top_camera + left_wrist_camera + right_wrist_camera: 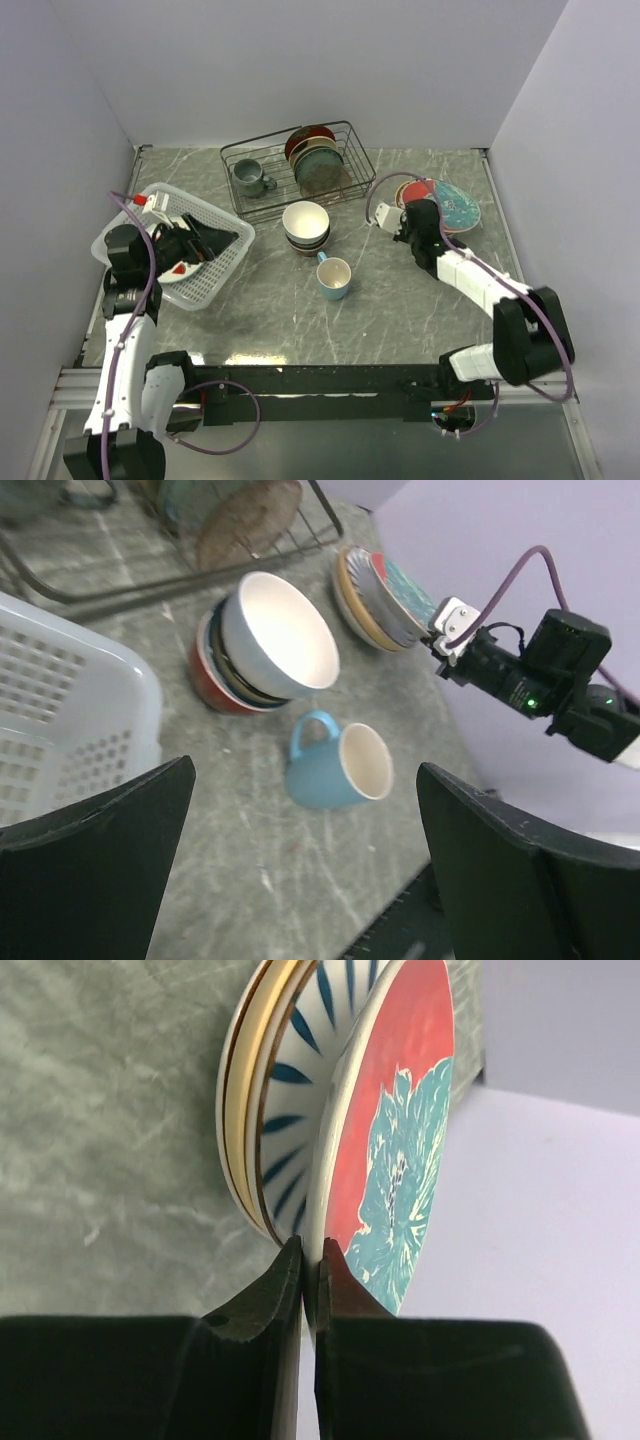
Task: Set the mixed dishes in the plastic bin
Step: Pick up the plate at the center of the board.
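Fingers (265, 1300) of R gripper (310, 1260) clamp teal-floral plate (400, 1140) by rim atop far-right stack (285, 1100), L gripper (305, 880) spread at plastic bin (232, 262); thin edge grip may let it pivot & slip.

Top view looks down on everything; both wrist views face the plate stack (400, 1110), right very close
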Motion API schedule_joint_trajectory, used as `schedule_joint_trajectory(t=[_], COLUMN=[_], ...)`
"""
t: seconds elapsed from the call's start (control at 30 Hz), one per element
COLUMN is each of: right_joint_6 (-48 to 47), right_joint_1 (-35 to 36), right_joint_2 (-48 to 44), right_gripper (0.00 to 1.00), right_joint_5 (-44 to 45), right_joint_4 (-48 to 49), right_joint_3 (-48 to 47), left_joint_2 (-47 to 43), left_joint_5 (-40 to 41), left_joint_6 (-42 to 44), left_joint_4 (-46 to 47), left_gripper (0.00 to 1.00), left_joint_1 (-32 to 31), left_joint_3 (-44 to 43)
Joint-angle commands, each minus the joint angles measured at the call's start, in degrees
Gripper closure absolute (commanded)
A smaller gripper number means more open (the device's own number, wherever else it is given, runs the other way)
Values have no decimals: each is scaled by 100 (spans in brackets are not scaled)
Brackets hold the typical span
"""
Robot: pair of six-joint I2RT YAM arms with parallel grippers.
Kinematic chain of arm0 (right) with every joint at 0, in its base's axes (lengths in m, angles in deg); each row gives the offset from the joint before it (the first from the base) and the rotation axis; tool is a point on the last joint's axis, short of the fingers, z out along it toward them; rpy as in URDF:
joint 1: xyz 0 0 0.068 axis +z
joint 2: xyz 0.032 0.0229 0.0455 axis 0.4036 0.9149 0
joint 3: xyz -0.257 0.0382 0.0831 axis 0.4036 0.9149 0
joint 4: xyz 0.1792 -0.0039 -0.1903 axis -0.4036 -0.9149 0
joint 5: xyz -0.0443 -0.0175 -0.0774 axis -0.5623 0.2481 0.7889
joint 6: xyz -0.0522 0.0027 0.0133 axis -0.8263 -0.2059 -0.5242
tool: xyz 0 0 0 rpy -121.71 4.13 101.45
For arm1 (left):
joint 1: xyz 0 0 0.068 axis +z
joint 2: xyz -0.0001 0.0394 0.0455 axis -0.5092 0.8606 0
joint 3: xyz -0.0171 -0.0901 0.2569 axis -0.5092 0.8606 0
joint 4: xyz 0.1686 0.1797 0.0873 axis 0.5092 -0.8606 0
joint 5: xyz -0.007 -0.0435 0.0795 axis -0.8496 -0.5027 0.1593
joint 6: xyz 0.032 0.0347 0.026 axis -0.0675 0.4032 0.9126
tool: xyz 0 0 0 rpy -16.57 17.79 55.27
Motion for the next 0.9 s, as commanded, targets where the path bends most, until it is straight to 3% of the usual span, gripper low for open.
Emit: schedule_joint_trajectory(t=[0.0,0.1,0.3,0.5,0.67,0.87], right_joint_6=[-793,-899,-1320,-2584,-2771,-3403], right_joint_1=[-34,-25,63,142,239,309], right_joint_2=[-1105,-1580,-2416,-3329,-3840,-4895], right_gripper=[100,100,100,100,100,100], right_joint_5=[49,-92,-523,-1347,-1849,-2666], right_joint_4=[480,305,-274,-680,-1207,-1260], right_joint_3=[-9,35,1,166,9,623], left_joint_2=[271,298,245,630,1289,2194], left_joint_5=[-831,-867,-130,1195,2172,3017], left_joint_6=[-1234,-1771,-2439,-2686,-3046,-3100], left_joint_4=[1217,1491,1817,1659,1826,1799], left_gripper=[1,1,1,1,1,1], left_joint_1=[-29,-126,-855,-2295,-3561,-4792], left_joint_3=[135,180,83,-329,-663,-1462])
